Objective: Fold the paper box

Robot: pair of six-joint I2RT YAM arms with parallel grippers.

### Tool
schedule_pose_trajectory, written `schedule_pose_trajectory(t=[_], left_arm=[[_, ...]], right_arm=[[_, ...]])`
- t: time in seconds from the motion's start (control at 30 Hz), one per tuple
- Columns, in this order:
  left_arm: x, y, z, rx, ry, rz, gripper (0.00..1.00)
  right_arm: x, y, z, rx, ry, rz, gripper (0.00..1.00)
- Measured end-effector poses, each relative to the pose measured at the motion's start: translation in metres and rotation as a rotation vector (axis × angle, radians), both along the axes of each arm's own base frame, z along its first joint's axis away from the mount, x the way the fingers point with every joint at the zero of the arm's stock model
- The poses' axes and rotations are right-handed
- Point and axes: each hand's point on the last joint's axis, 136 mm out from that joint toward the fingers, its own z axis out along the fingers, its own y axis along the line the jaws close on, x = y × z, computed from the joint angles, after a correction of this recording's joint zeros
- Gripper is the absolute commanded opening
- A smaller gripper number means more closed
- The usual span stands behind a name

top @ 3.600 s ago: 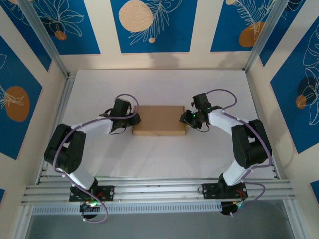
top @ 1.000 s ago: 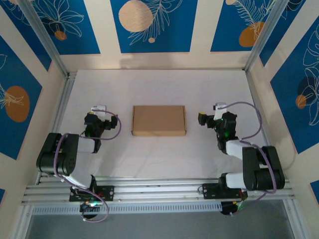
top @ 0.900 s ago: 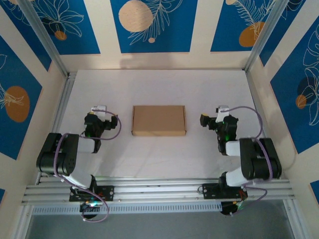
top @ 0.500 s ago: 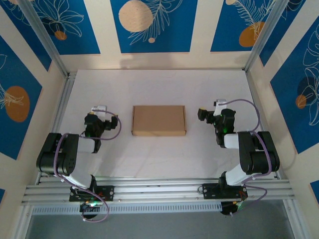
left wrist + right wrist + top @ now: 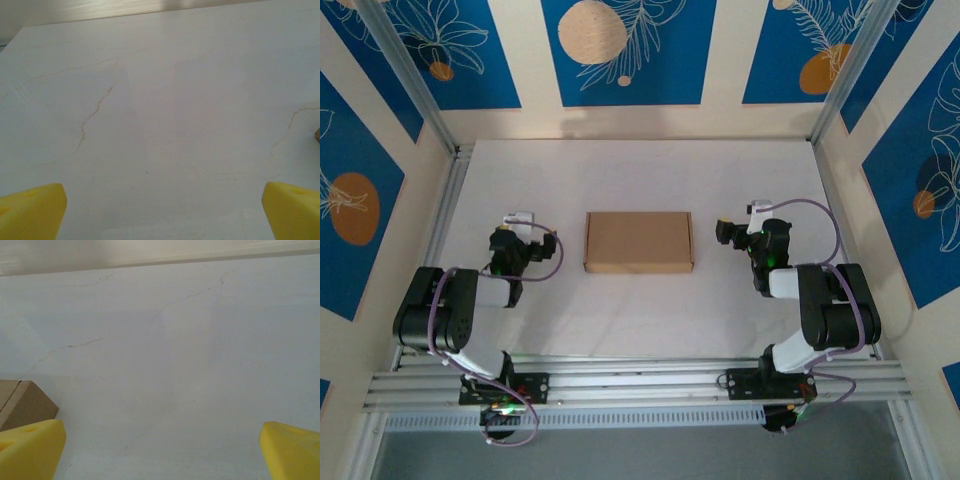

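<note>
Seen from above, the paper box [image 5: 639, 241] lies shut and flat near the middle of the white table [image 5: 640, 165]. Its long sides run left to right, and it sits between my two arms, touching neither. My left gripper [image 5: 519, 224] sits well to its left. My right gripper [image 5: 730, 233] is near its right end, with bare table between.

That high view is too small to show how my jaws stand, but the wrist cameras do. Each shows my yellow fingertips [image 5: 30, 210] in the bottom corners of the frame, spread wide, with only tabletop between them. Both hold nothing.

My right wrist camera catches one corner of the box at lower left, just above my fingertip there. What is inside the box I cannot tell. My left wrist camera has a brown speck [image 5: 318, 133] at its right edge, perhaps the box. Both also show thin cracks [image 5: 92, 114] across the tabletop.

Open table lies all round the box, out to the far wall, my arms on either side and the metal rail [image 5: 640, 385] nearest my bases.
</note>
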Motion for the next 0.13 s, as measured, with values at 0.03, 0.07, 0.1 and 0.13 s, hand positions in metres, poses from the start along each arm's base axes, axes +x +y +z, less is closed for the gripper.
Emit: schedule_pose_trajectory(t=[0.03, 0.07, 0.1, 0.13], left_arm=[[-0.0001, 0.0, -0.0002, 0.0, 0.001, 0.0, 1.0], [-0.0001, 0.0, -0.0003, 0.0, 0.002, 0.0, 1.0], [-0.0002, 0.0, -0.0006, 0.0, 0.003, 0.0, 1.0], [-0.0003, 0.0, -0.0007, 0.0, 0.003, 0.0, 1.0]], right_arm=[[0.0, 0.0, 0.0, 0.0, 0.0, 0.0, 0.99], [0.0, -0.0002, -0.0001, 0.0, 0.0, -0.001, 0.99], [0.0, -0.0001, -0.0001, 0.0, 0.0, 0.0, 0.99], [-0.0001, -0.0001, -0.0002, 0.0, 0.001, 0.0, 0.99]])
